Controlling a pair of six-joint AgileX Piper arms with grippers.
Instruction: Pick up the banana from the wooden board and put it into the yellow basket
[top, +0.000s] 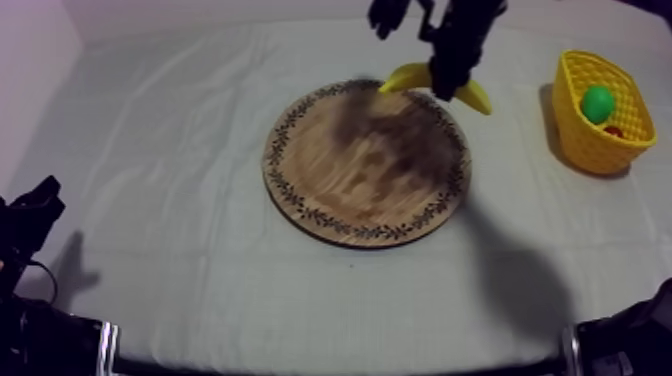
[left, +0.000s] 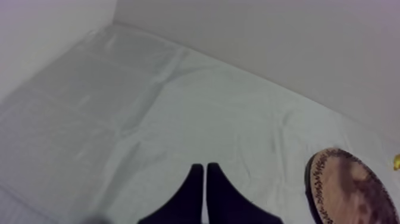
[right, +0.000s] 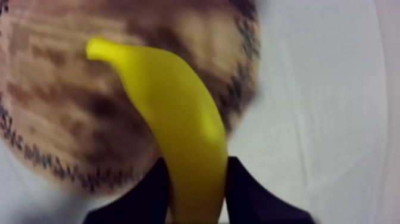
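Banana in the grip, basket yet to come!

Across the grey-white tabletop (top: 180, 150), the round wooden board (top: 366, 165) sits at centre, and the yellow basket (top: 575, 120) waits well apart at the right side. The banana (top: 405, 76) looks lifted over the board's far rim. The right pincer (top: 452, 75) is clenched round its middle, likely to keep it balanced for the carry. The left pincer (left: 205, 179) rests low, pressed together on nothing, out of the way.

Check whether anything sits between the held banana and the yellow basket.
Nothing visible does. The right gripper is shut on the banana over the far edge of the wooden board, and only bare cloth lies between there and the yellow basket.
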